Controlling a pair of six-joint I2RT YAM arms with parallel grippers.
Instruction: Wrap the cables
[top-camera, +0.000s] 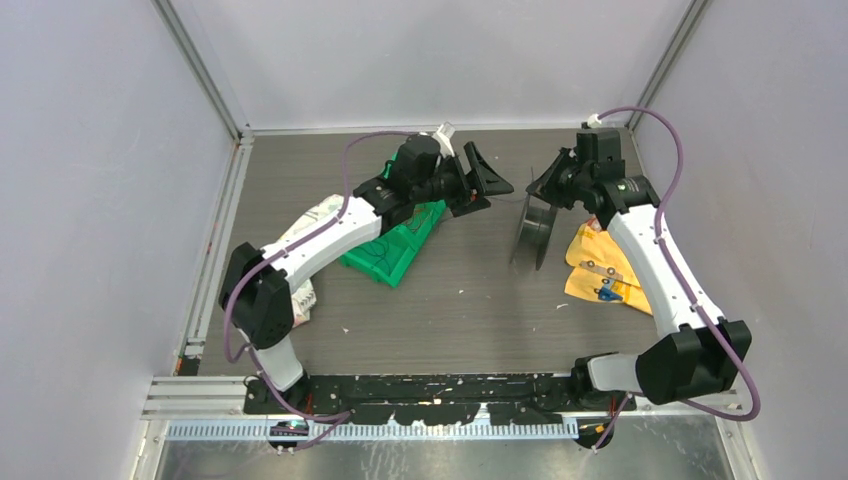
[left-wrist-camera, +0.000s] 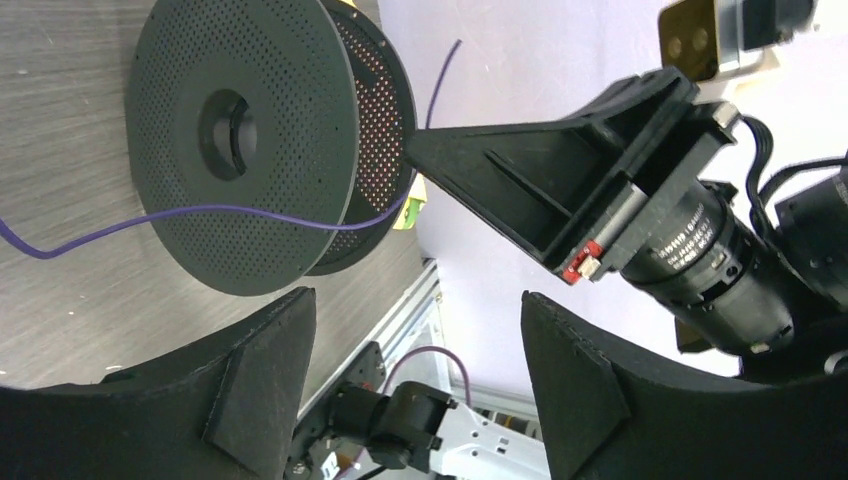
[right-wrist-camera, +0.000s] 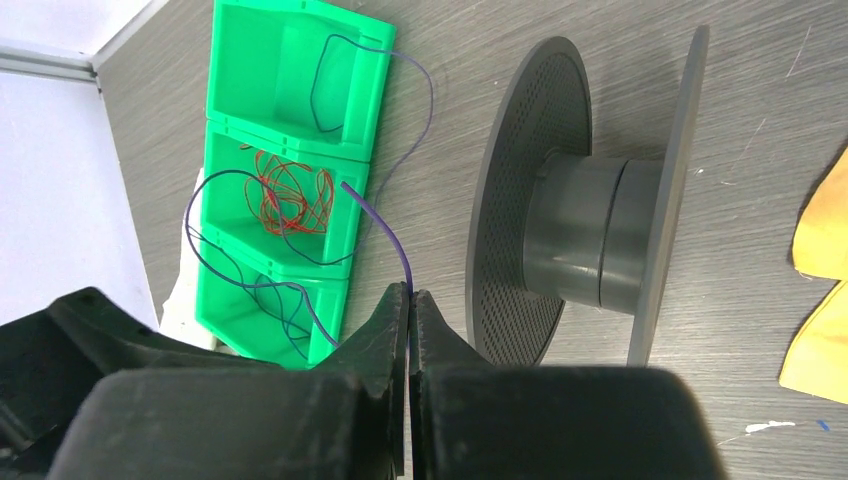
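Note:
A thin purple cable (right-wrist-camera: 385, 225) runs from the green bin (right-wrist-camera: 290, 60) up into my right gripper (right-wrist-camera: 411, 292), which is shut on it near its free end. In the left wrist view the same cable (left-wrist-camera: 200, 212) crosses in front of the black perforated spool (left-wrist-camera: 240, 140) to the right gripper's fingers (left-wrist-camera: 470, 160). The spool (top-camera: 533, 228) stands on edge on the table, its core (right-wrist-camera: 590, 230) bare. My left gripper (left-wrist-camera: 418, 305) is open and empty, raised left of the spool (top-camera: 485, 180). A red wire tangle (right-wrist-camera: 290, 195) and dark blue wires lie in the bin.
The green three-compartment bin (top-camera: 395, 245) lies tilted under the left arm. Yellow bags (top-camera: 600, 265) lie right of the spool under the right arm. White packaging (top-camera: 310, 225) sits at the left. Walls enclose the table on three sides.

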